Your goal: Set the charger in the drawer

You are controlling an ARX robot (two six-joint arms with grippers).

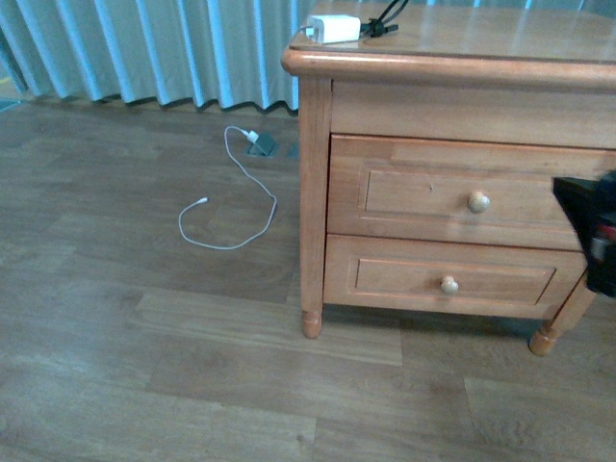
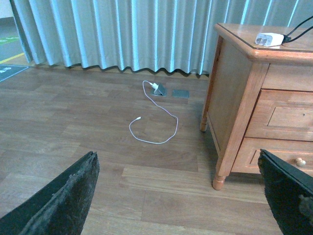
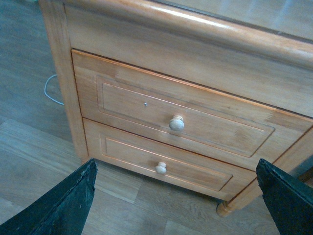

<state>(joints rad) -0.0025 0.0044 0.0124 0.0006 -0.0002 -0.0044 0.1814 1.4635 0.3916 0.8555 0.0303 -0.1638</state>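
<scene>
The white charger (image 1: 333, 29) lies on the front left corner of the wooden nightstand's top (image 1: 500, 43), its black cable running off behind it; the left wrist view shows the charger (image 2: 269, 39) too. The drawer (image 1: 423, 192) is the taller upper one, shut, with a round pale knob (image 1: 478, 201). In the right wrist view the drawer (image 3: 132, 105) and its knob (image 3: 176, 123) face my right gripper (image 3: 176, 186), which is open and empty a short way in front. My right gripper (image 1: 592, 231) shows at the frame's right edge. My left gripper (image 2: 177, 161) hangs open over the floor, left of the nightstand.
The shorter lower drawer (image 1: 414, 274) is shut below. A thin white cable (image 1: 231, 207) loops on the wood floor by a floor socket (image 1: 262, 145). Pale curtains (image 1: 144, 48) hang behind. The nightstand's front left leg (image 1: 311, 322) stands on the floor.
</scene>
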